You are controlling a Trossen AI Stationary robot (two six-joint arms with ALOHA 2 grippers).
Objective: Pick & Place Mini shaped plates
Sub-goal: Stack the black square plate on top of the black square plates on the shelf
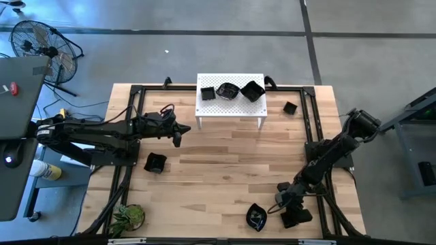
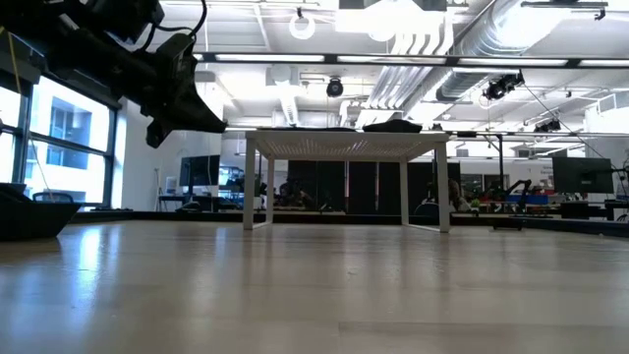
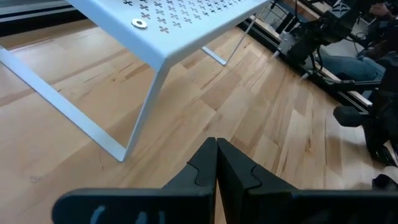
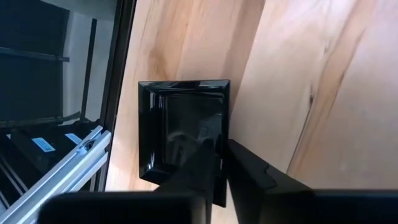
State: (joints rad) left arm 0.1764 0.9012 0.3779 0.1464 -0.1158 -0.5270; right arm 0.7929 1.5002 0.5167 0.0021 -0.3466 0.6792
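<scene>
Three glossy black mini plates [image 1: 227, 90] lie on the white perforated stand [image 1: 204, 109]. More rest flat on the table: a small one [image 1: 290, 107] right of the stand, one [image 1: 155, 162] on the left side, and a leaf-like one [image 1: 257, 216] near the near edge. My right gripper [image 1: 289, 209] is low at the near right corner, shut on a square plate [image 4: 180, 124]. My left gripper [image 1: 178, 141] hangs shut and empty above the wood, just left of the stand's near left leg [image 3: 140, 121]. My right gripper [image 4: 222, 165] pinches the square plate's side rim [image 4: 225, 134], one finger [image 4: 199, 158] inside the dish and the other [image 4: 252, 171] outside it. The fingers come slanting down from above. The plate lies flat and seems to rest on the wood.
The black metal frame rail [image 4: 115, 74] runs close beside the held plate at the table's edge. A small green plant [image 1: 128, 216] sits at the near left corner. Bare wood [image 1: 225, 163] stretches across the table's middle, in front of the stand.
</scene>
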